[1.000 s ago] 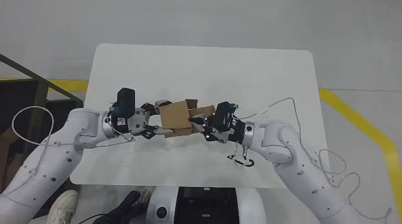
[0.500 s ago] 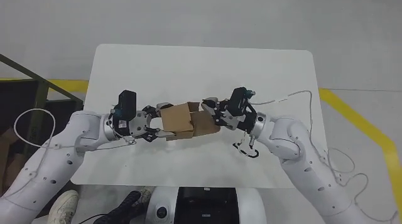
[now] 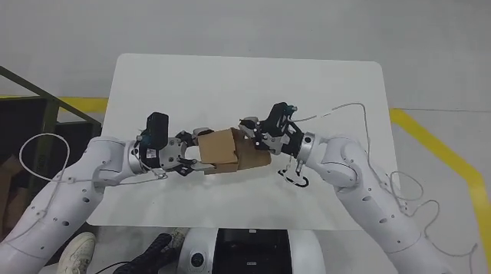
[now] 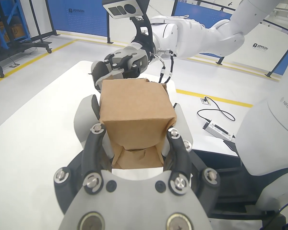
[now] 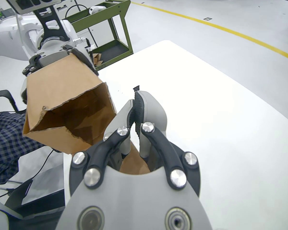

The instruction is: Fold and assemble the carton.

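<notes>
The carton (image 3: pixel 229 150), a brown cardboard box, lies lengthwise left to right over the near middle of the white counter (image 3: pixel 322 90), between the two arms. The left gripper (image 3: pixel 186 156) is at the carton's left end; its jaws are spread to the box's width and clamp it, one of the fingers (image 4: pixel 182 120) on each side wall. The left end is folded shut; the right end is open, with a ragged rim and a dark inside. The right gripper (image 5: pixel 135 96) is at that open end, just beside the rim towards its far corner; its jaws are pressed together pad to pad, with nothing seen between them. A loose brown flap (image 5: pixel 134 162) shows beneath that gripper, reaching rightwards from the carton's near right corner. A green cart (image 3: pixel 31 113) stands on the floor, left of the counter.
</notes>
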